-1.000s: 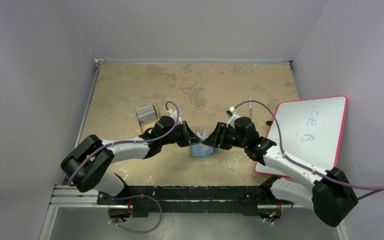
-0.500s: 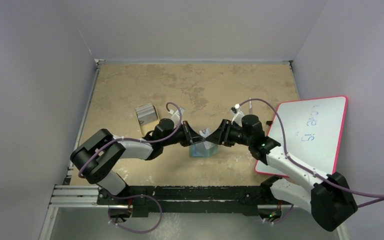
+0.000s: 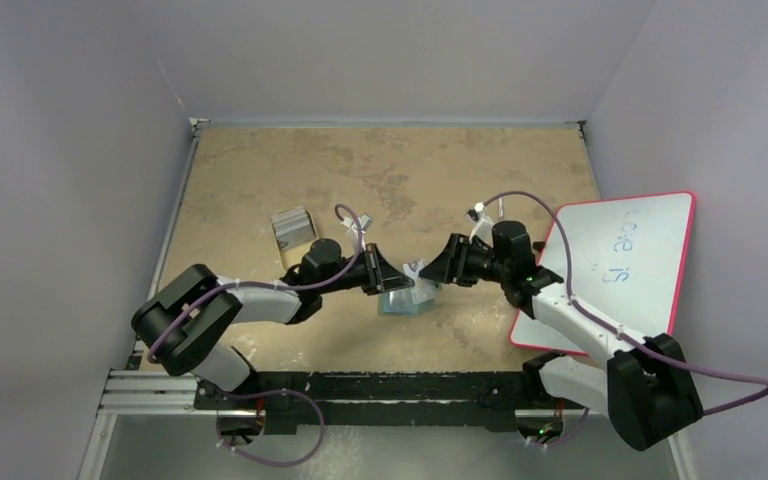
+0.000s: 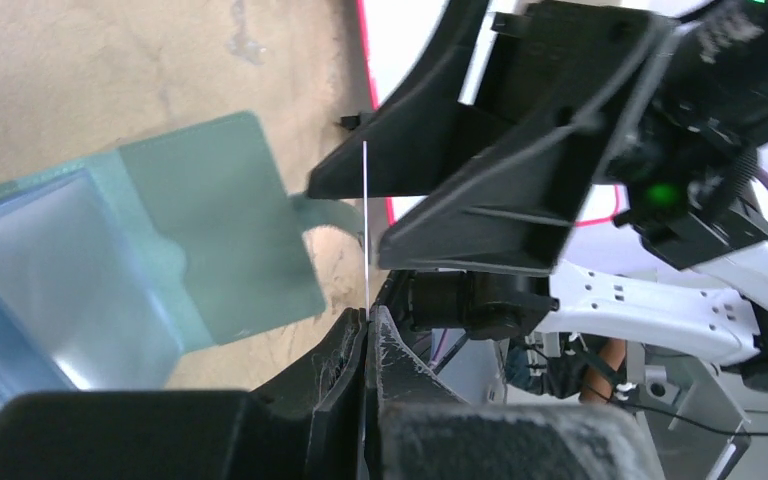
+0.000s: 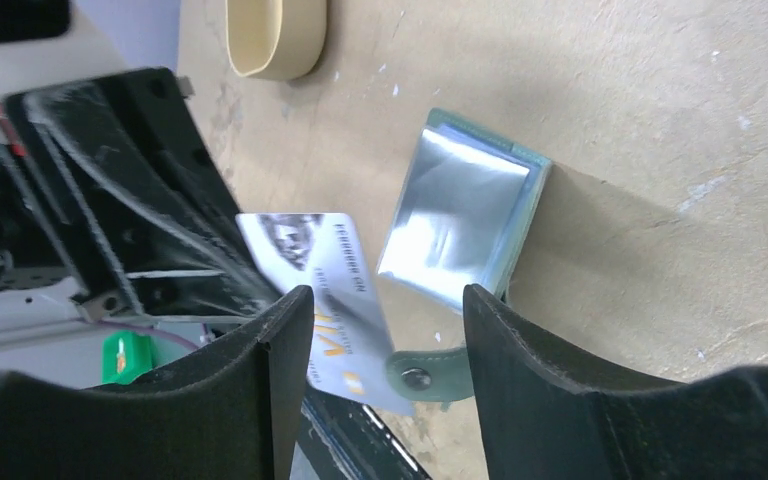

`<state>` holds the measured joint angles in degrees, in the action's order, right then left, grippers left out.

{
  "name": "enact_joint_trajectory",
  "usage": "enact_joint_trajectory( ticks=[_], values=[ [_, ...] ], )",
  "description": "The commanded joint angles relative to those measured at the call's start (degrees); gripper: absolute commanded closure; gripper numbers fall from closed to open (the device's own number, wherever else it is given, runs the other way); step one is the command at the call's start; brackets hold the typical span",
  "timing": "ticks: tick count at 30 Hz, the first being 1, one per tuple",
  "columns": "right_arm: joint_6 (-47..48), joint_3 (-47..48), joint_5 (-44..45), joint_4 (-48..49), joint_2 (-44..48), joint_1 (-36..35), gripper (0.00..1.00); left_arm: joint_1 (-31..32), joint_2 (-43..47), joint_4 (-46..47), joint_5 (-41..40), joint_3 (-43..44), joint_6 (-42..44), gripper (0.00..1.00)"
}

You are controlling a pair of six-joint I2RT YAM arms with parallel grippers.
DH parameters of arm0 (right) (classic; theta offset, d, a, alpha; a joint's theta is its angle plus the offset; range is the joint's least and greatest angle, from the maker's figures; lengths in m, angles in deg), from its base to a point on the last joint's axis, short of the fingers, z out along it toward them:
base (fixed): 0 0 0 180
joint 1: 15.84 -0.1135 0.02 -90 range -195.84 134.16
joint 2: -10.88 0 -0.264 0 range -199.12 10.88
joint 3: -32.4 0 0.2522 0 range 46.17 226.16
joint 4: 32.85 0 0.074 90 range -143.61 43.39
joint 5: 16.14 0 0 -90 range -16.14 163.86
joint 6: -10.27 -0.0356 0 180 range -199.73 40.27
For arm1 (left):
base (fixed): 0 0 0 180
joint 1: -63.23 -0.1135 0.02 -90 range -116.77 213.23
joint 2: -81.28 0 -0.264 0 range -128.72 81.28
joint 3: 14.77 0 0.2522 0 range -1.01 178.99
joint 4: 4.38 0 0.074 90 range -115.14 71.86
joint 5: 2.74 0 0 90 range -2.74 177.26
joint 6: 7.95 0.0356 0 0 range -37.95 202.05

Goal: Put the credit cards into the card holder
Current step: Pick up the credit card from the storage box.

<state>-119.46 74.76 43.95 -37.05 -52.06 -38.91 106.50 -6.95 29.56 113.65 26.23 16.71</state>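
No card pocketed yet, as far as can be seen. Clenched in the left hand point(image 4: 365, 322) by its lower edge: one credit card point(image 4: 365, 230), upright, held over the middle of the counter point(image 3: 380, 180) between the two arms. Lying open and flat just beneath, the card holder point(image 3: 405, 301), shiny clear pockets facing up, no card visible inside. Right hand point(image 5: 388, 305) released, spread wide to either side of the card and gripping nothing. Left to do, by judgement: line the card up with a pocket mouth, slide it in, then repeat for the grey-silver stack point(image 3: 295, 225) resting well apart to the left, probably more cards.

From the left wrist, only a hairline of the card, edge-on, with the right hand's fingers point(image 4: 480, 230) looming behind. From the right wrist, the printed face instead, plus a tan tray point(image 5: 275, 35) farther off, seen from overhead to hold the stack. From overhead alone, the stack.
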Motion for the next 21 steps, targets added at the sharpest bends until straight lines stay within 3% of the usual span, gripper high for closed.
enact_joint_trajectory(
  ticks=[1,7,13,17,21],
  values=[
    [3.4,1.9,-8.1,4.3,-0.7,0.5,0.40,0.3,6.2,-4.1,2.6,1.0,6.8,1.00],
    [3.8,1.9,-11.3,6.9,-0.6,0.8,0.51,0.3,9.3,-10.3,2.6,2.0,10.5,1.00],
    [3.2,0.8,-13.2,9.5,0.6,0.9,0.77,0.3,8.2,-10.8,2.1,2.5,10.4,1.00],
    [3.5,0.3,-13.7,9.8,1.6,1.1,0.99,0.2,8.3,-11.4,1.2,2.8,10.3,0.97],
    [2.7,-0.5,-15.6,11.7,2.2,1.1,1.00,0.3,9.2,-11.9,0.5,2.9,10.3,0.99]
  ],
)
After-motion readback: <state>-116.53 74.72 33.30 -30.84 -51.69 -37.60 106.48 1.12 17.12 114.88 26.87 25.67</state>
